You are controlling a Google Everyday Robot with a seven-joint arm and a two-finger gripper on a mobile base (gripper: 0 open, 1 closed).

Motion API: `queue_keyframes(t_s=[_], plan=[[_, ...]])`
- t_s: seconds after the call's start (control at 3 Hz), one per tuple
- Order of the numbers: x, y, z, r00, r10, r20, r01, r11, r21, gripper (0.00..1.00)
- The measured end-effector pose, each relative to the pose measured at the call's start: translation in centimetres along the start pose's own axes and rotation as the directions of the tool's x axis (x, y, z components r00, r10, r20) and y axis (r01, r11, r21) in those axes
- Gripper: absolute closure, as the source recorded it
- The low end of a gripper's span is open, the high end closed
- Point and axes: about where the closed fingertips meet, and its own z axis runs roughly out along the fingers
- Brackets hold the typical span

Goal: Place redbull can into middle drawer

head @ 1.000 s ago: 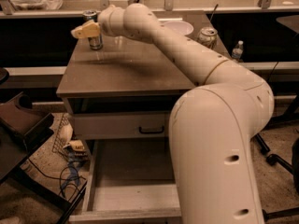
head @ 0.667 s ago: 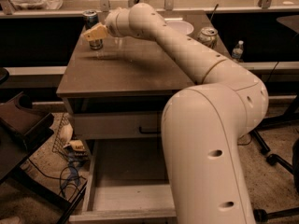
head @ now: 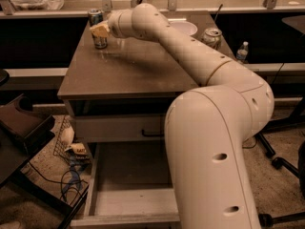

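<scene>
The redbull can stands upright on the back left corner of the brown cabinet top. My gripper reaches in from the right at the end of the long cream arm and overlaps the can's upper half. Whether it grips the can does not show. The middle drawer is pulled out low at the front, its grey floor bare, and my arm's bulky base hides its right part.
A drawer front with a black handle is closed above the open drawer. A white bowl and a white-and-green can sit at the back right. A water bottle stands beyond. Cables lie on the floor at left.
The gripper has shifted slightly right and sits against the can's upper part. The arm's base has swung a little in the view. The can stays upright on the cabinet top.
</scene>
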Motion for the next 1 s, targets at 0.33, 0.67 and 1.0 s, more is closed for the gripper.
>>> queue_keyframes(t_s=[0.33,0.67,1.0], plan=[[0.06,0.28,0.25,1.000,0.000,-0.001,0.000,1.0000,-0.004,0.65],[0.13,0.53,0.47,1.000,0.001,-0.002,-0.001,1.0000,-0.008,0.88],[0.20,0.76,0.68,1.000,0.001,-0.002,-0.001,0.9999,-0.012,1.00]])
